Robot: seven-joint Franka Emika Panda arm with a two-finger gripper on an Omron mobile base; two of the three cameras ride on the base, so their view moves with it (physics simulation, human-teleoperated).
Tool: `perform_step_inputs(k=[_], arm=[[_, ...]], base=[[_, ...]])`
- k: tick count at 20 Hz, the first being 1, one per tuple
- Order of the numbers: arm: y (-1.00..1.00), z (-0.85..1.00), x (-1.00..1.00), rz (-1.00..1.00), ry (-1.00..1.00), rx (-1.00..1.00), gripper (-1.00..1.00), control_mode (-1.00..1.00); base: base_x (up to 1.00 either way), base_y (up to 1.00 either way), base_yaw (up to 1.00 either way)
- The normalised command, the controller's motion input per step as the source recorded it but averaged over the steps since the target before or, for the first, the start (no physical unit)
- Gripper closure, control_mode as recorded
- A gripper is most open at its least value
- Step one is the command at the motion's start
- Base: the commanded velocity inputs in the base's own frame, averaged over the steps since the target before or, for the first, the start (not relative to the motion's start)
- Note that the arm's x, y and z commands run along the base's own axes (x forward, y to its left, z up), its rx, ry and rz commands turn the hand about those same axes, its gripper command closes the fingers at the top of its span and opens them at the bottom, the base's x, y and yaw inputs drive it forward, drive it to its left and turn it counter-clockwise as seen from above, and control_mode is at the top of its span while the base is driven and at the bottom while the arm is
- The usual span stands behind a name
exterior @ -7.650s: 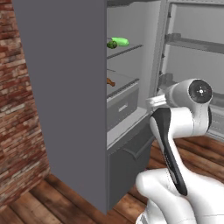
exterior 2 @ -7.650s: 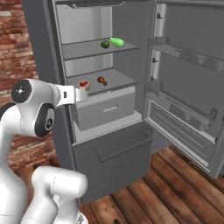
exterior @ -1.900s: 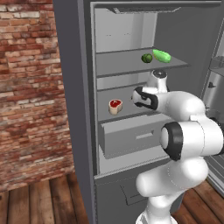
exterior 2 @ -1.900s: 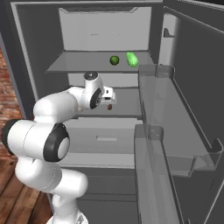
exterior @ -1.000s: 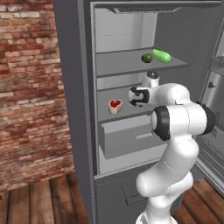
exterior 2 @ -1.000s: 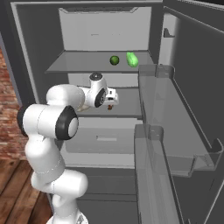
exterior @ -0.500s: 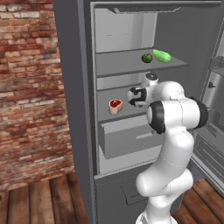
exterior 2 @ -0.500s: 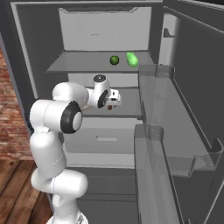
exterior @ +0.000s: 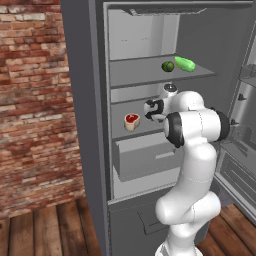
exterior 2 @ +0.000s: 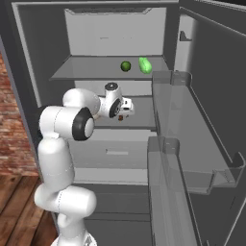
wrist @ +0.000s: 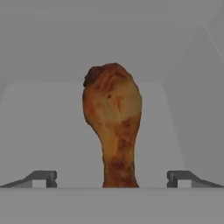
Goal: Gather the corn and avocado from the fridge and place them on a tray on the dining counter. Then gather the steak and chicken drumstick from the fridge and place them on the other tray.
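Observation:
On the fridge's middle shelf lies the brown chicken drumstick [wrist: 113, 118], its thick end pointing away from me. My gripper [wrist: 111, 179] is open, with the bone end between its fingertips [wrist: 41, 178], not touching either. From the base views, the gripper [exterior: 150, 110] [exterior 2: 126, 109] reaches into that shelf, and the drumstick [exterior 2: 120, 117] shows as a small brown spot under it. The red steak [exterior: 131, 121] rests on the same shelf, left of the hand. On the shelf above sit the dark round avocado [exterior: 168, 66] [exterior 2: 126, 66] and the light green corn [exterior: 184, 63] [exterior 2: 145, 65].
The fridge door [exterior 2: 192, 144] stands open at the right, its bins jutting close beside the arm. A grey drawer [exterior: 145, 157] sits closed under the middle shelf. A brick wall [exterior: 30, 100] flanks the fridge on the left, above a wooden floor [exterior: 40, 230].
The arm has folded closer to the fridge and the gripper has pushed deeper into the middle shelf towards the drumstick. Its jaws have stayed open.

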Motion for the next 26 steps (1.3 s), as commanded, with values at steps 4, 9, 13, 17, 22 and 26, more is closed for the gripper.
perform_step_inputs(k=[4, 9, 13, 17, 22, 26], arm=[[0.00, -0.12, 0.17, 0.00, 0.00, 0.00, -1.00, -1.00], [0.00, -0.19, 0.17, 0.00, 0.00, 0.00, -1.00, -1.00], [0.00, -0.22, 0.21, 0.00, 0.00, 0.00, -1.00, -1.00], [0.00, -0.26, 0.16, 0.00, 0.00, 0.00, 1.00, -1.00], [0.00, -0.25, 0.02, 0.00, 0.00, 0.00, 1.00, -1.00], [0.00, -0.21, -0.05, 0.01, -0.01, 0.00, 1.00, -1.00]], base=[[0.00, 0.00, 0.00], [0.00, 0.00, 0.00], [0.00, 0.00, 0.00], [0.00, 0.00, 0.00], [0.00, 0.00, 0.00], [0.00, 0.00, 0.00]])
